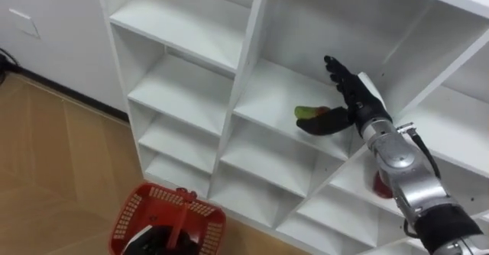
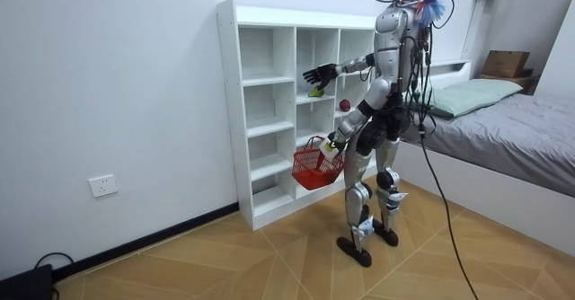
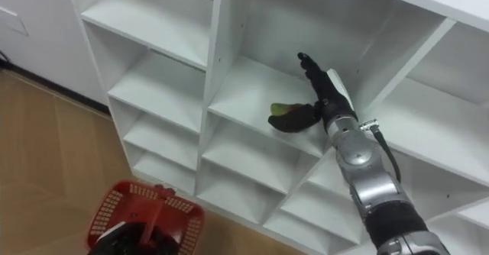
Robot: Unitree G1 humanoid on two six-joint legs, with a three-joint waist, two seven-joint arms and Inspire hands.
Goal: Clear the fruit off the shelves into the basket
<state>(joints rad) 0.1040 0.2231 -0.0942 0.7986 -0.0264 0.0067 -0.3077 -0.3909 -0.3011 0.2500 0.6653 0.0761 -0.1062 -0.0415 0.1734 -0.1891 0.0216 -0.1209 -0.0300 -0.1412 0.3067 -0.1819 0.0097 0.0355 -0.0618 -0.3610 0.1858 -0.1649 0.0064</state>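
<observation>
Closet cubby (image 1: 267, 95) holds fruit (image 1: 309, 112); left hand (image 1: 158, 243) carries basket (image 1: 136, 209).

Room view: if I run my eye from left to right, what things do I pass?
wall socket → white closet → bed

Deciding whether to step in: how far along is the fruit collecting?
Done: the robot stands at the white shelf unit, left hand carrying the red basket; its contents are unclear. In hand: the open right hand is beside the green fruit, not yet gripping it. Left: that fruit, plus a red fruit in a lower compartment.
</observation>
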